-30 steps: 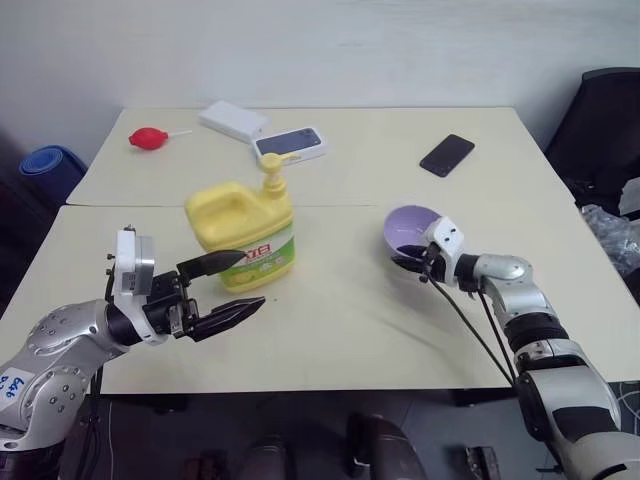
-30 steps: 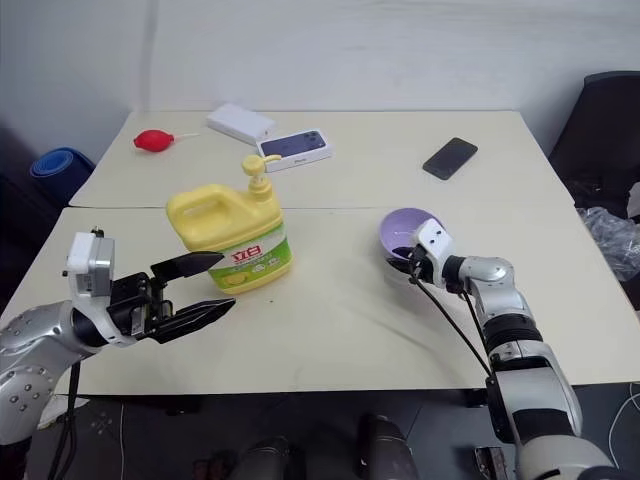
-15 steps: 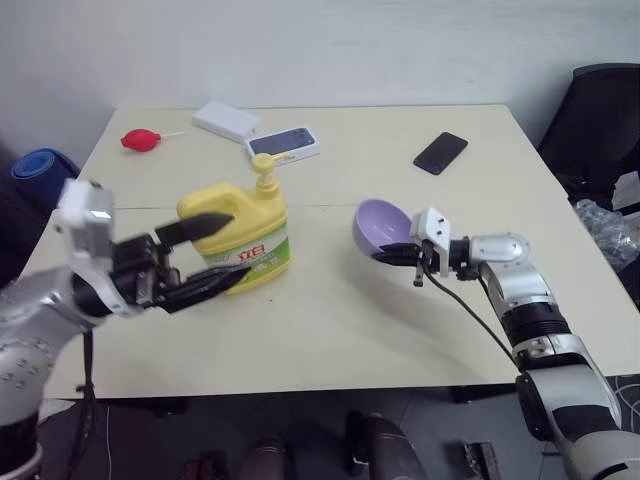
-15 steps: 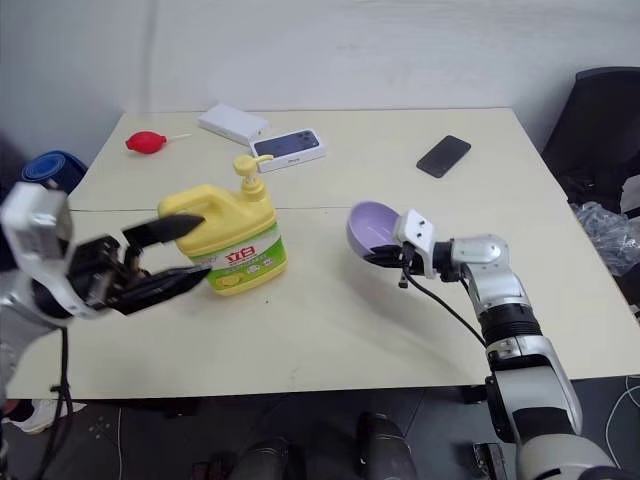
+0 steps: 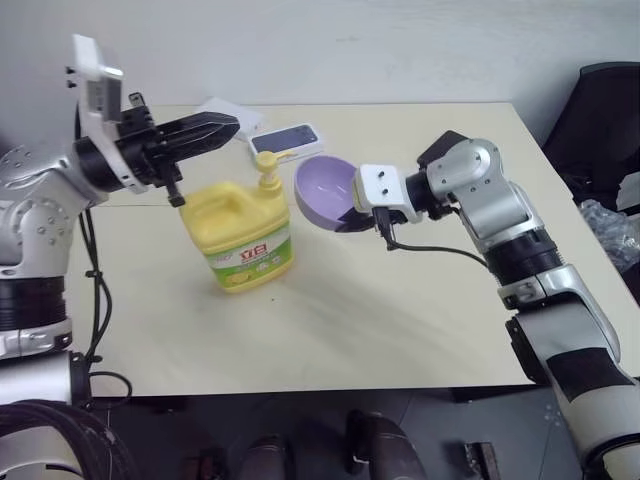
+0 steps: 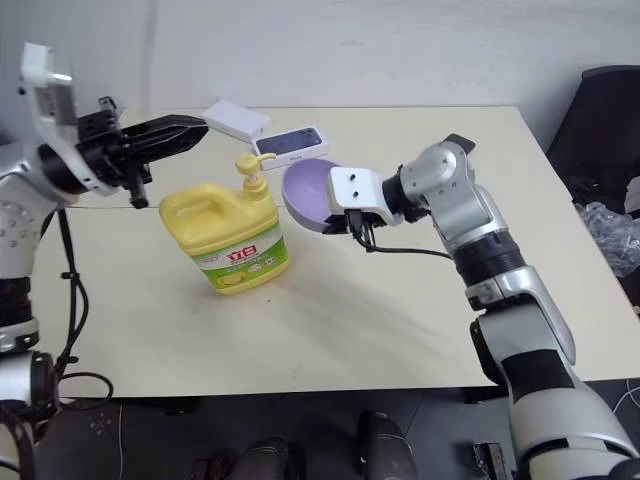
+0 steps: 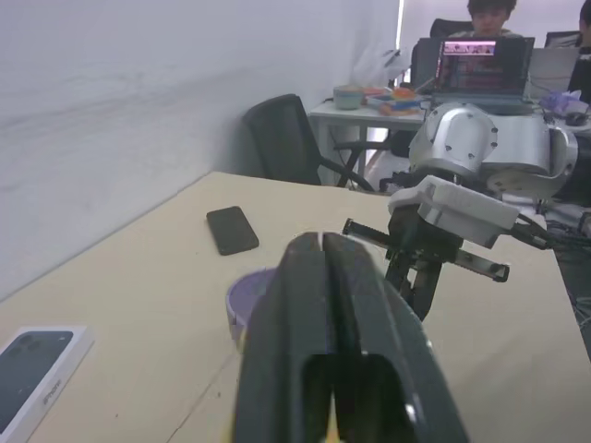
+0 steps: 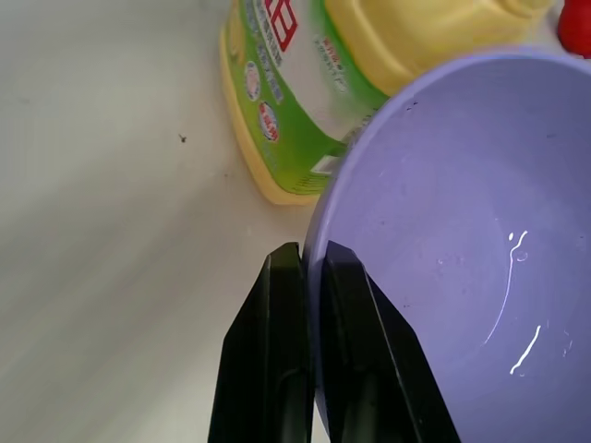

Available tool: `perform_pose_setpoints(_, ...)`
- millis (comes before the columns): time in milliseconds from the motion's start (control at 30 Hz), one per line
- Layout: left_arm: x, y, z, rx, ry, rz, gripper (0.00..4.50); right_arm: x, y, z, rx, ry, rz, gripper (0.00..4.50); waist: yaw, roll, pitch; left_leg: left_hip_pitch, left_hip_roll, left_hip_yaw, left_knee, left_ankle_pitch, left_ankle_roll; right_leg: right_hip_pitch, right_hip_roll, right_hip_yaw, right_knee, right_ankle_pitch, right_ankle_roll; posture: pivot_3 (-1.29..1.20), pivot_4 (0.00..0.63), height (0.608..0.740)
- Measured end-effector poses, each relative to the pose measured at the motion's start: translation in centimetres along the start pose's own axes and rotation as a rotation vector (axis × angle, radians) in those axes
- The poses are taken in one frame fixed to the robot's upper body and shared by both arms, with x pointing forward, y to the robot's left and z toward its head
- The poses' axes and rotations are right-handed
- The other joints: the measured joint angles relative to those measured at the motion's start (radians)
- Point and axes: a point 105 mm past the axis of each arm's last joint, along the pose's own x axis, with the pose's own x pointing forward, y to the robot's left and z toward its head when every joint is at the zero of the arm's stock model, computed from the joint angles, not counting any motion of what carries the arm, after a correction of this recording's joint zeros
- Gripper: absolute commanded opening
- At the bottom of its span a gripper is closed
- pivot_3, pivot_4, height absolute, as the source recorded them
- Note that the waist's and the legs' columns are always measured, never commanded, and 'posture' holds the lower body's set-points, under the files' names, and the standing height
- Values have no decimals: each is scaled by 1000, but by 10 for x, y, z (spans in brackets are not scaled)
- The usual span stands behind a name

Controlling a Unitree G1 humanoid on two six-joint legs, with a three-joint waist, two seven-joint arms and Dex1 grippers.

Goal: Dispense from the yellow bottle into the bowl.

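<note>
The yellow bottle [image 5: 240, 232] stands upright on the table, its pump top [image 5: 268, 170] pointing toward the bowl. My left gripper [image 5: 233, 123] is shut with nothing in it, hovering just above and to the left of the pump head. The lavender bowl [image 5: 325, 188] hangs in the air, tilted, right beside the pump spout. My right gripper [image 8: 314, 251] is shut on the bowl's rim [image 8: 319, 231], one finger inside and one outside. The bottle's label [image 8: 286, 101] shows close behind the bowl in the right wrist view.
A boxed phone [image 5: 290, 138] and a white box [image 6: 240, 120] lie on the table behind the bottle. A black phone [image 7: 232, 229] lies further right. A black chair [image 5: 600, 120] stands past the table's right edge. People sit at a desk [image 7: 480, 55] across the room.
My left gripper rose from beside the bottle to above the pump and closed. My right gripper lifted the bowl off the table and carried it left to the pump spout.
</note>
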Motion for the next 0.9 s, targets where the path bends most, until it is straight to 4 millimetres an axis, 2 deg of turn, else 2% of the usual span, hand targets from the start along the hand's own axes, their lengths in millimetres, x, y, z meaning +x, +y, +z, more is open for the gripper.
perform_pose_setpoints(133, 18, 4, -17, -18, 28, 2, 33, 0, -6, 2, -33, 31, 13, 0, -1, 0, 0, 0, 1, 0, 0, 0, 0, 0, 0, 1, 1, 0, 0, 0, 150, 740)
perform_pose_setpoints(267, 27, 8, -24, -4, 42, 41, 33, 4, -12, 4, -41, 37, 24, 0, -4, 0, 0, 0, 2, 0, 0, 0, 0, -1, -1, 1, 1, 0, 0, 0, 150, 740)
perform_pose_setpoints(467, 33, 14, -33, 10, 91, 74, 33, 12, -32, 25, -87, 21, -6, 0, -8, 0, 0, 0, 2, 0, 0, 0, 0, -2, -2, 2, 2, 0, 0, 0, 150, 740)
perform_pose_setpoints(900, 33, 13, -39, 9, 145, 75, 33, 15, -39, 24, -92, 37, -16, 0, -7, 0, 0, -2, 2, -3, 2, 0, 0, -1, -3, 4, 2, 0, 0, 0, 150, 740)
